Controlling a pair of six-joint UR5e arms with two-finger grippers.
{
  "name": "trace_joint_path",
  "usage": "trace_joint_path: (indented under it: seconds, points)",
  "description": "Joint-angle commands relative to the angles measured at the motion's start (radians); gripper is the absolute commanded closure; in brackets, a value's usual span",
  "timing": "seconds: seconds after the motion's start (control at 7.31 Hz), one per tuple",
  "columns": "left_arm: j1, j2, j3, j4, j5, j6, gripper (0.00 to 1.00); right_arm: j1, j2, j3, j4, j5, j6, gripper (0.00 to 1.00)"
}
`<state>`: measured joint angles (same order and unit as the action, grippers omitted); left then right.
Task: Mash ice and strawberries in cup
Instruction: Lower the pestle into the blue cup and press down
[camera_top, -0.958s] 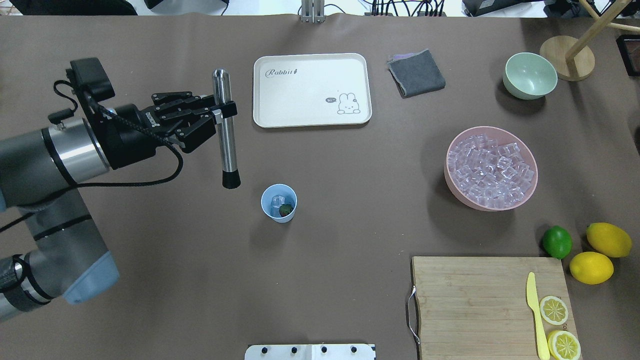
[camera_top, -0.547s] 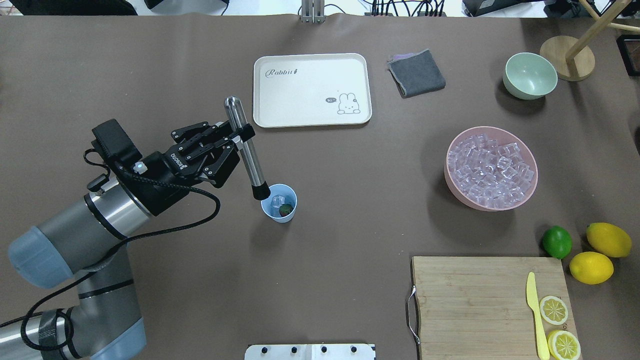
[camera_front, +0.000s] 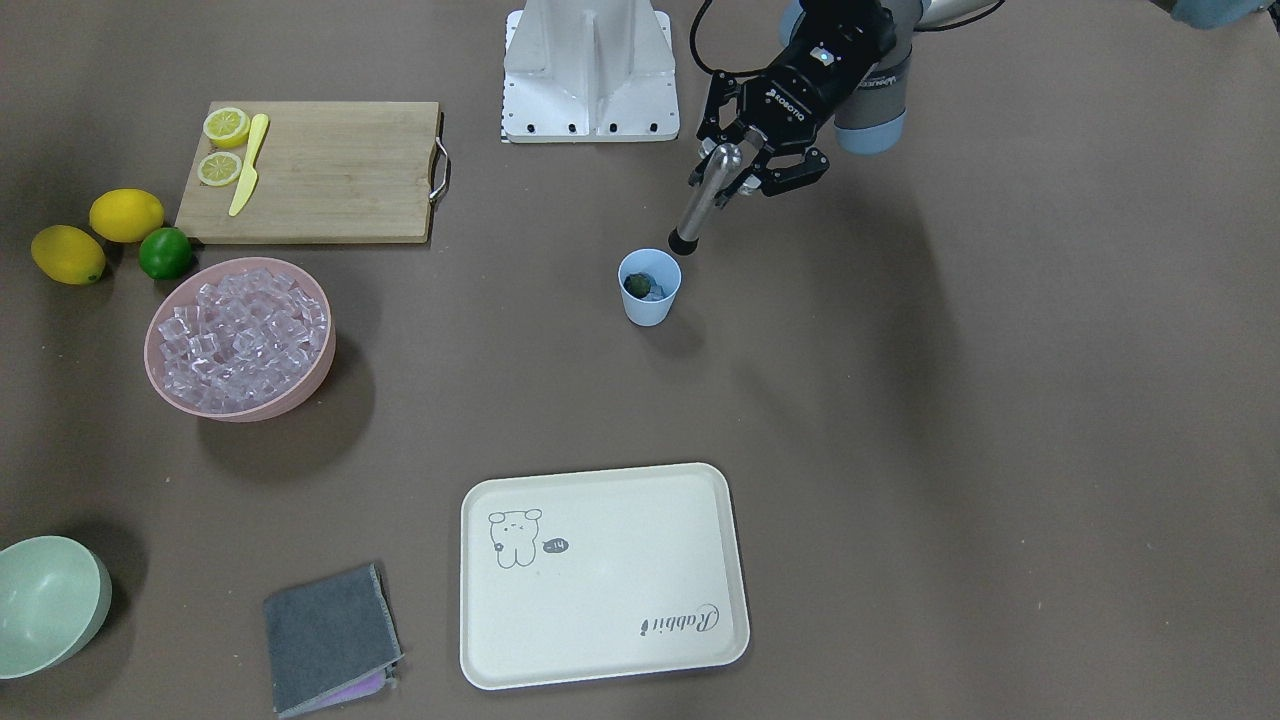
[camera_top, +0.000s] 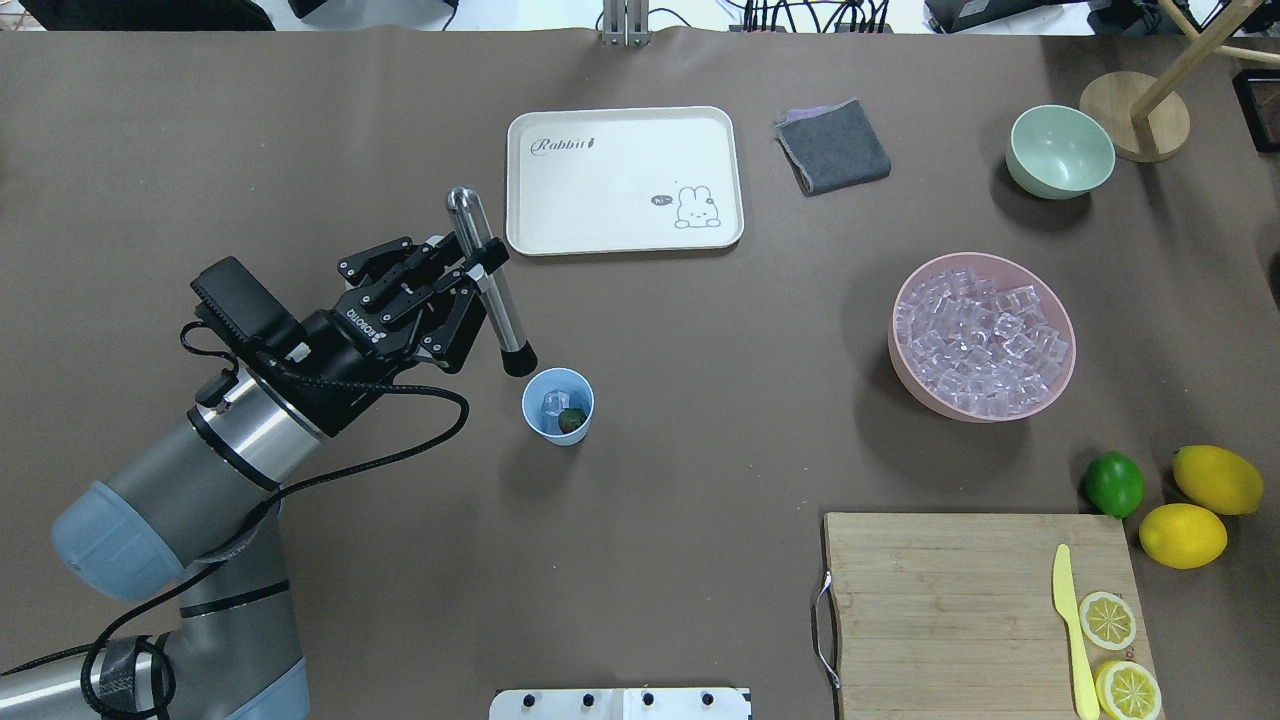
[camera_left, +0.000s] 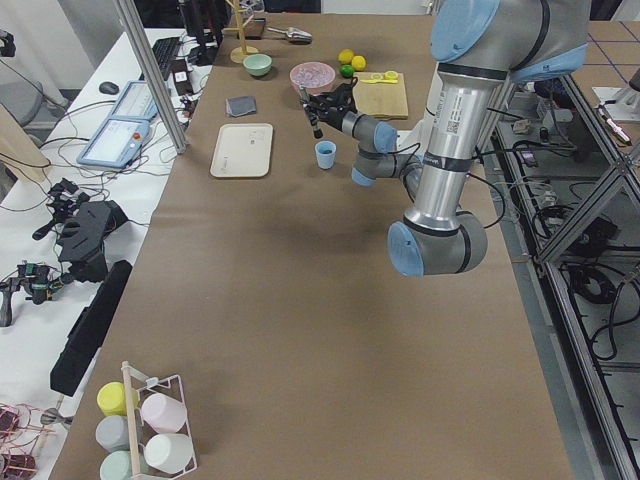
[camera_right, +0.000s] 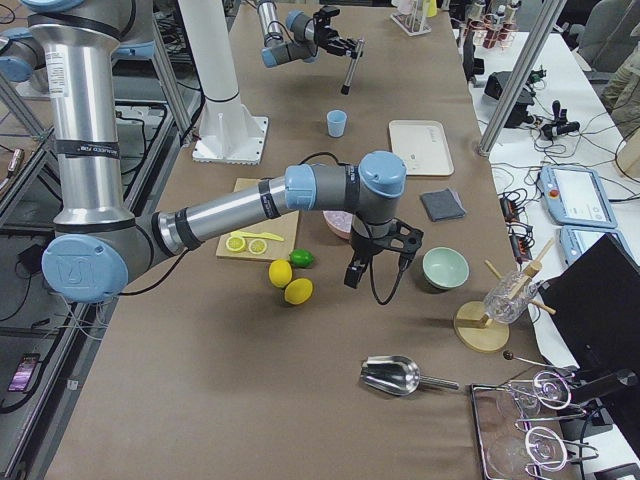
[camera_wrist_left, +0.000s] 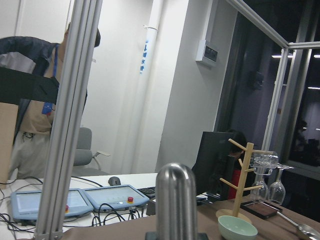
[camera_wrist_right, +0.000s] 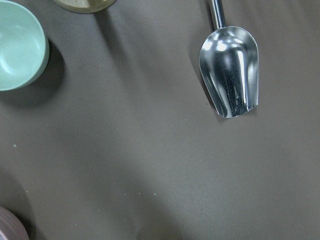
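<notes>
Starting nearest my base, the cup (camera_top: 566, 438) stands upright on the bare table, open end up, with nothing steadying it. Inside it lie the ice (camera_top: 553, 403) on the far side and the strawberry (camera_top: 572, 420) on the near right, touching each other. I judge the cup light and thin-walled. An off-centre push would tip or skid it, so its outer wall is the place to brace it.

The cubes look hard and slick, likely to skate from under a press. The berry should be soft and give at once.

Just beyond the cup's far-left rim hangs the black tip of the muddler (camera_top: 497, 310), tilted and raised above the rim, not inside the cup. My left gripper (camera_top: 478, 268) is clenched across the upper part of its shaft. Smooth stiff steel may slide through my pads under load, so I would press straight down its length.

Farther off lies the tray (camera_top: 620, 180), and to the right sits the pink bowl (camera_top: 897, 360) heaped with more cubes.

How many cubes are in the cup I cannot count, and the berry shows mostly its dark green top. My left wrist camera sees only the muddler's rounded cap, never the cup. My right gripper (camera_right: 355, 272) is open. Its own camera shows just a scoop (camera_wrist_right: 230, 75) and a pale-green bowl (camera_wrist_right: 17, 50).
</notes>
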<state>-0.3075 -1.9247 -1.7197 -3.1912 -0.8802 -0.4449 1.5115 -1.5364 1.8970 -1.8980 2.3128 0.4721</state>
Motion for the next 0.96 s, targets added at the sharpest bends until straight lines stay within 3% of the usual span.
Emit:
trace_joint_path:
  seconds: [0.0,0.14,0.82]
  points:
    - [0.13,-0.077,0.031,0.0,0.133,0.098,1.0,0.0,-0.002,-0.001,0.0,0.005,0.002,0.0]
    - [0.183,-0.095,0.031,0.0,0.188,0.124,1.0,-0.001,-0.002,-0.003,-0.001,0.005,0.002,0.0]
    - [0.186,-0.102,0.037,0.002,0.198,0.14,1.0,0.001,-0.005,-0.004,-0.001,0.007,0.003,0.0]
